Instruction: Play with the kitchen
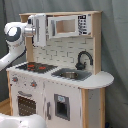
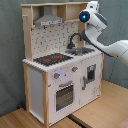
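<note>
The kitchen [image 1: 60, 95] is a white and light-wood toy unit seen in both exterior views. It has a black-red hob [image 1: 33, 66], a sink [image 1: 70, 75], a black faucet [image 1: 84, 59], an oven door [image 1: 25, 106] and a microwave cupboard [image 1: 67, 25]. My gripper [image 1: 38, 29] is up at the top shelf, left of the microwave and above the hob. In the second exterior view the grey hood [image 2: 48, 20] shows. There the arm's wrist [image 2: 89, 15], with its blue light, sits at the kitchen's [image 2: 60, 80] upper right above the faucet [image 2: 75, 40], and it hides the gripper.
The kitchen stands on a wooden surface [image 2: 100, 112] in front of a grey curtain [image 2: 10, 55]. A rounded counter end [image 1: 100, 80] sticks out past the sink. A white rounded body [image 1: 20, 121] fills the first exterior view's lower left corner.
</note>
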{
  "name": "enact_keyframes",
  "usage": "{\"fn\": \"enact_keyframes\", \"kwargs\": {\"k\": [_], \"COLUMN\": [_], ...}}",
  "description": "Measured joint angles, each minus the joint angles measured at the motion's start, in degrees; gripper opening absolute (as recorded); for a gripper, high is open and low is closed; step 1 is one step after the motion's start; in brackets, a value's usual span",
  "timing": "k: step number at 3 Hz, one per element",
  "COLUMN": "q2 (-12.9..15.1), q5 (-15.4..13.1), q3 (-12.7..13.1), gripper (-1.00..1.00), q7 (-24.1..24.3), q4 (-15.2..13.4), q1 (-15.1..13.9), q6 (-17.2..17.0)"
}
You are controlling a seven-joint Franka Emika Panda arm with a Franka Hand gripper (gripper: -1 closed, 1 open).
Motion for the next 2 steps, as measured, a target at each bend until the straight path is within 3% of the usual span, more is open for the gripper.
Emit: {"fn": "enact_keyframes", "kwargs": {"k": [2], "q2": [0.01], "q5": [-0.04], "q3": [-1.18], "gripper": [-1.00], "q7": [-0.07], "q4": [-6.61], "q1": [1.41], "q6": [10.31]}}
